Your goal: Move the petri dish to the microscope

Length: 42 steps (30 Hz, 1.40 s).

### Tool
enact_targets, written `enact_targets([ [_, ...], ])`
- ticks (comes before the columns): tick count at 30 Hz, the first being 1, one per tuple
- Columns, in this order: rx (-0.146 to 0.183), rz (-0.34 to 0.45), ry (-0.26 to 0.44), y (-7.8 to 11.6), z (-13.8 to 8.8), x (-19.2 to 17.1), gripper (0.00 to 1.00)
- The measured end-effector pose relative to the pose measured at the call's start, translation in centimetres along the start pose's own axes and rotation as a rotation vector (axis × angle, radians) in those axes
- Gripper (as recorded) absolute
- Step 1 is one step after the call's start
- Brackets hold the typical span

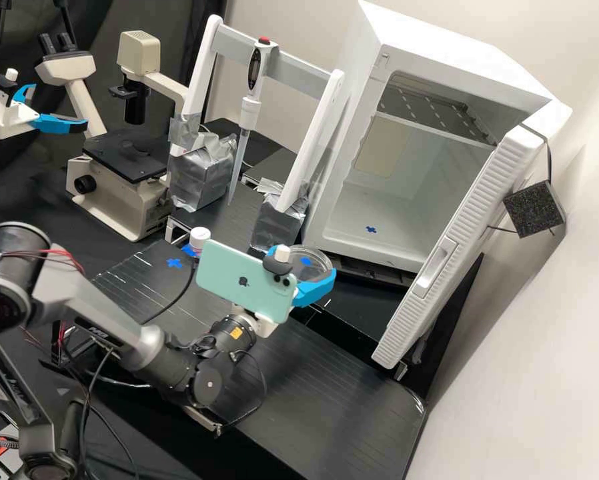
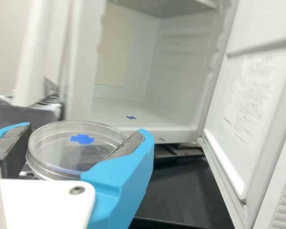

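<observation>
Black laboratory bench (image 1: 353, 400), running beneath the setup. White compact refrigerator (image 1: 413, 193), door standing open, slotted shelf high inside. White pipette stand (image 1: 313, 140), feet wrapped in silver tape. Inverted microscope (image 1: 123, 193), with flat black stage. Hanging upright in the stand: handheld pipette (image 1: 249, 113), red-topped. Gripper (image 1: 303, 260) clamped on the dish, one blue finger to either side. Pale green smartphone (image 1: 236, 283), mounted just beside. Clear petri dish (image 2: 61, 143): held outside the refrigerator, well apart from the microscope. Smallest: blue cross (image 1: 371, 229) on the refrigerator floor.
</observation>
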Motion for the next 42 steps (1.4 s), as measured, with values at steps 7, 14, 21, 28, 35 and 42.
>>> enact_targets([
  [7, -0.079, 0.006, 0.128, -2.0, -5.1, -2.3, 0.00],
  [14, -0.111, -0.055, 0.388, -4.3, -10.1, -3.8, 0.00],
  [21, -0.062, -0.168, 0.585, -6.1, -12.8, -4.1, 0.00],
  [28, 0.022, -0.325, 0.749, -7.5, -16.0, -2.5, 0.00],
  [35, 0.037, -0.349, 0.736, -8.1, -19.8, 0.2, 0.00],
  [42, 0.009, -0.389, 0.680, -9.2, -22.6, 2.9, 0.00],
])
